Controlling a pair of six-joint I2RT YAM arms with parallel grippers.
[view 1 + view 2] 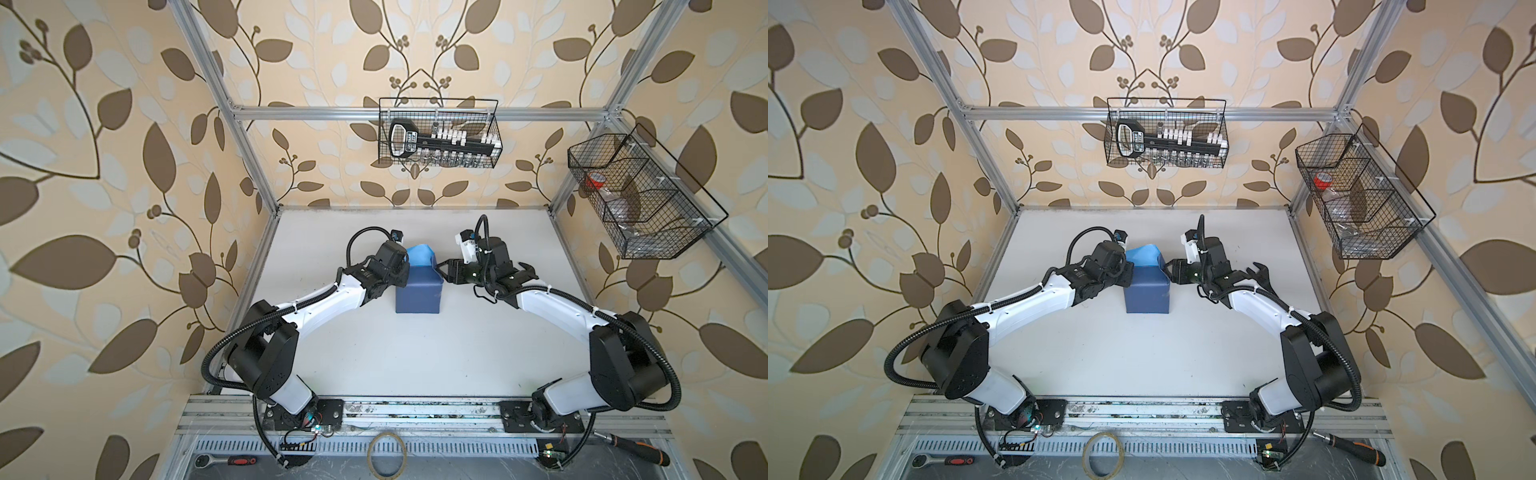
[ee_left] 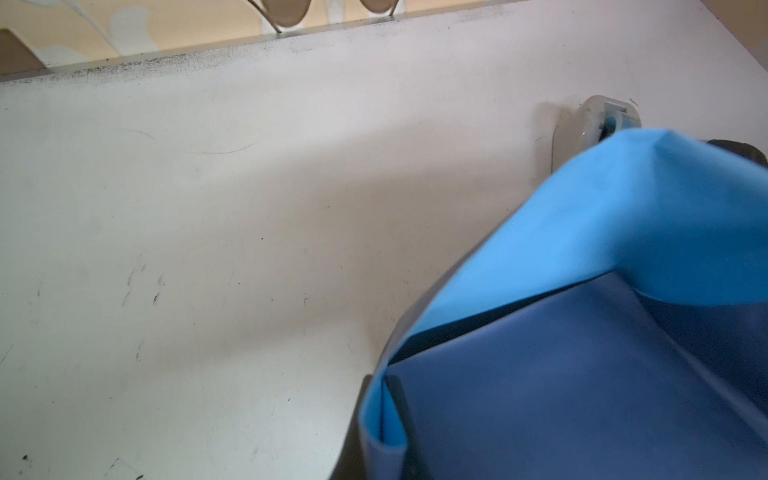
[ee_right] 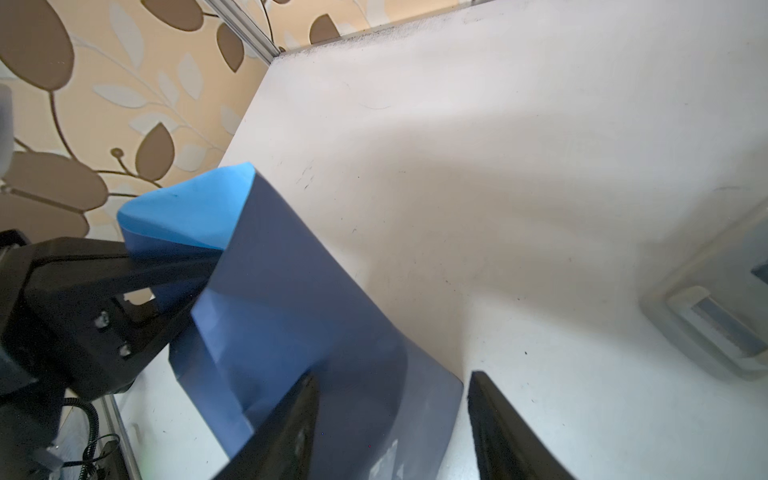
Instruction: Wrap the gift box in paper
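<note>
The paper (image 1: pixel 417 295) is folded around a squarish block in the middle of the table, slate-blue side out in both top views (image 1: pixel 1147 296). The gift box is hidden under it. At the far end a light-blue flap (image 1: pixel 420 254) stands up. My left gripper (image 1: pixel 402 269) is shut on a fold of the paper (image 2: pixel 382 419) at the block's far left corner; its black fingers (image 3: pixel 166 270) show in the right wrist view. My right gripper (image 3: pixel 392 376) is open at the block's right side (image 1: pixel 443 270), with the paper's rounded edge (image 3: pixel 415 395) between its spread fingers.
A clear tape dispenser (image 2: pixel 598 118) stands on the table just beyond the block, close to my right gripper (image 3: pixel 715 328). Wire baskets (image 1: pixel 440 133) (image 1: pixel 640 195) hang on the frame. A tape ring (image 1: pixel 386 455), a ratchet (image 1: pixel 232 460) and a screwdriver (image 1: pixel 636 449) lie on the front rail.
</note>
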